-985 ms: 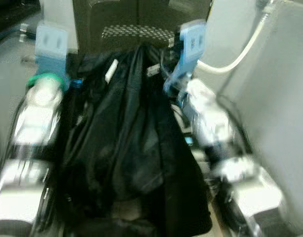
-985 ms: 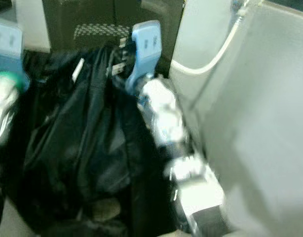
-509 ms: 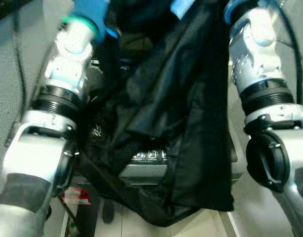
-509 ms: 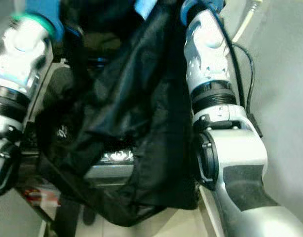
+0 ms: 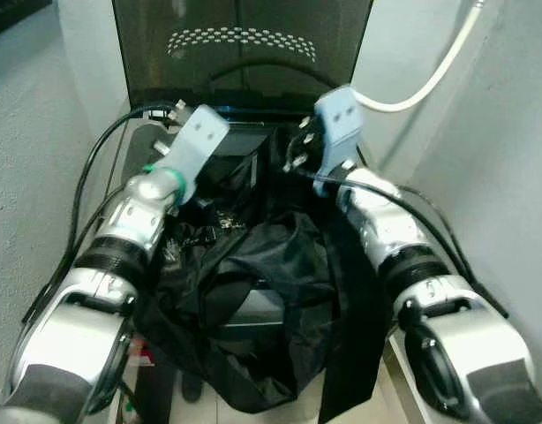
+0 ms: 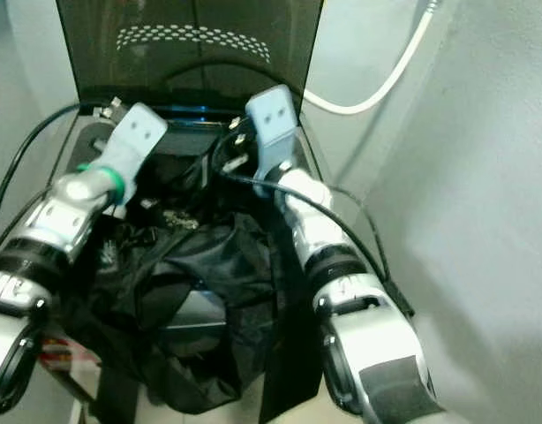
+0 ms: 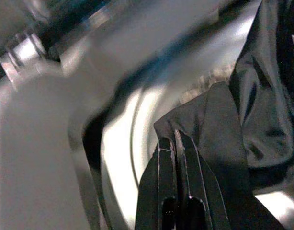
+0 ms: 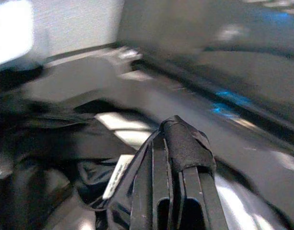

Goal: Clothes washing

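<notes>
Both grippers' jaws pinched on black garment (image 5: 271,291) over open washer (image 5: 244,141); white hose (image 5: 430,79) along right wall

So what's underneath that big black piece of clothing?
The black garment drapes over the top-loading washing machine; a strip of its grey front panel shows through. Both grippers, left and right, pinch the fabric. The drum opening is only partly covered.

Both silver arms reach forward, wrists close together. The left gripper (image 7: 175,143) has its fingers pressed together; the right gripper (image 8: 178,143) seems closed too, pinching dark cloth (image 8: 183,139).
</notes>
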`<state>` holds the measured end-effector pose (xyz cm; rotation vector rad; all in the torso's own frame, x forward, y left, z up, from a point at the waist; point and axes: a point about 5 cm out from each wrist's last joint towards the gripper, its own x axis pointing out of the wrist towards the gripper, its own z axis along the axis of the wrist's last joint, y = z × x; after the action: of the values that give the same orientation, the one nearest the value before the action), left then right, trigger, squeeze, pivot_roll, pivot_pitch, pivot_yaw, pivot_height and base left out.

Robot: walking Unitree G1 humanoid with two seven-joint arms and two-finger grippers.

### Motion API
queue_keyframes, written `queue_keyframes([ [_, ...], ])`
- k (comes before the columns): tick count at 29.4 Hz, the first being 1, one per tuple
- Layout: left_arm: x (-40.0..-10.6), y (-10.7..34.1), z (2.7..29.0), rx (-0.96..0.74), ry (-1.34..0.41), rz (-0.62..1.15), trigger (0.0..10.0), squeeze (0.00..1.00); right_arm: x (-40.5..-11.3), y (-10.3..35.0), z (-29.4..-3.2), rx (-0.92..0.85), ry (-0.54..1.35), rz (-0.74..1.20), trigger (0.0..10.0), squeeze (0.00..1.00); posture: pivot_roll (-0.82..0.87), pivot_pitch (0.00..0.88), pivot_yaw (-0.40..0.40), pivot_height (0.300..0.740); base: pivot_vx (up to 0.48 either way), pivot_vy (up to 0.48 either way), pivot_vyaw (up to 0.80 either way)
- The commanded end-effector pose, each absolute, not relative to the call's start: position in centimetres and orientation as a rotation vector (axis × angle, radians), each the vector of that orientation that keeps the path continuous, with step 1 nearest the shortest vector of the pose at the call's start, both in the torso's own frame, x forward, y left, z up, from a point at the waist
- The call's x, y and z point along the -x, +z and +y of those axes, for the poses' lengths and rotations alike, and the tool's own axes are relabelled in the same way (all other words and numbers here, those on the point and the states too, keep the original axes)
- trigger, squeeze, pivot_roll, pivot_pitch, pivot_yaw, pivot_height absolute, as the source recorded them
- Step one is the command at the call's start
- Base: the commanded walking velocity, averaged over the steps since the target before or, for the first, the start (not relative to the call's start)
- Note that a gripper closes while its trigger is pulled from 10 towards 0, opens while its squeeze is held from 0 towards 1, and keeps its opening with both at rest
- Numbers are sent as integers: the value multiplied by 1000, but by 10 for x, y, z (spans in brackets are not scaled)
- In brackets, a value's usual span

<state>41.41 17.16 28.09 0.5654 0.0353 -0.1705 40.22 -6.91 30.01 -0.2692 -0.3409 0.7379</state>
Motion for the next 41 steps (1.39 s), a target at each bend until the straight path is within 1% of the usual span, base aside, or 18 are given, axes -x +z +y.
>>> queue_keyframes([
  [1, -410, 276, 174, -555, -213, 83, 10000, 0, -400, 297, -72, 325, 793, -310, 10000, 0, 44, 97, -20, 740, 0, 0, 0],
  [6, -397, 267, 190, -515, -241, 159, 10000, 0, -397, 290, -76, 371, 848, -263, 10000, 0, 41, 96, -20, 740, 0, 0, 0],
  [7, -395, 266, 195, -495, -237, 165, 10000, 643, -397, 291, -76, 360, 853, -258, 10000, 271, 42, 95, -22, 740, 0, 0, 0],
  [8, -394, 266, 197, -493, -241, 169, 10000, 1000, -397, 293, -76, 334, 851, -258, 10000, 1000, 45, 95, -24, 740, 0, 0, 0],
  [18, -387, 276, 202, -493, -245, 148, 10000, 1000, -395, 299, -71, 290, 868, -264, 10000, 1000, 46, 91, -26, 740, 0, 0, 0],
  [23, -377, 308, 186, -327, -349, -4, 10000, 1000, -385, 323, -67, 82, 925, -344, 10000, 1000, 48, 93, -25, 740, 0, 0, 0],
  [28, -369, 317, 176, -282, -443, -27, 10000, 1000, -382, 333, -68, 30, 932, -374, 10000, 1000, 49, 92, -25, 740, 0, 0, 0],
  [29, -365, 322, 169, -256, -497, -57, 10000, 1000, -383, 341, -71, 6, 893, -419, 10000, 800, 51, 91, -25, 740, 0, 0, 0],
  [30, -359, 335, 160, -187, -573, -152, 10000, 945, -385, 354, -80, -39, 807, -484, 10000, 8, 51, 91, -24, 740, 0, 0, 0],
  [32, -359, 335, 160, -187, -573, -152, 10000, 945, -385, 354, -80, -39, 807, -484, 10000, 8, 51, 91, -24, 740, 0, 0, 0],
  [33, -351, 349, 153, -144, -633, -271, 10000, 0, -387, 363, -89, -87, 737, -527, 10000, 0, 50, 90, -23, 740, 0, 0, 0],
  [34, -338, 360, 145, -74, -735, -367, 10000, 0, -387, 366, -99, -109, 700, -541, 10000, 0, 53, 90, -22, 740, 0, 0, 0],
  [35, -338, 360, 145, -74, -735, -367, 10000, 0, -387, 366, -99, -109, 700, -541, 10000, 0, 53, 90, -22, 740, 0, 0, 0],
  [36, -323, 359, 137, -49, -872, -382, 10000, 0, -385, 362, -104, -71, 725, -534, 10000, 0, 51, 89, -21, 740, 0, 0, 0],
  [37, -323, 359, 137, -49, -872, -382, 10000, 0, -385, 362, -104, -71, 725, -534, 10000, 0, 51, 89, -21, 740, 0, 0, 0],
  [38, -310, 350, 132, -88, -980, -345, 10000, 0, -381, 355, -107, -27, 772, -509, 10000, 0, 50, 87, -18, 740, 0, 0, 0],
  [39, -310, 350, 132, -88, -980, -345, 10000, 0, -381, 355, -107, -27, 772, -509, 10000, 0, 50, 87, -18, 740, 0, 0, 0],
  [41, -303, 322, 134, -265, -928, -203, 10000, 0, -370, 337, -109, 107, 853, -462, 10000, 0, 43, 82, -9, 740, 0, 0, 0],
])
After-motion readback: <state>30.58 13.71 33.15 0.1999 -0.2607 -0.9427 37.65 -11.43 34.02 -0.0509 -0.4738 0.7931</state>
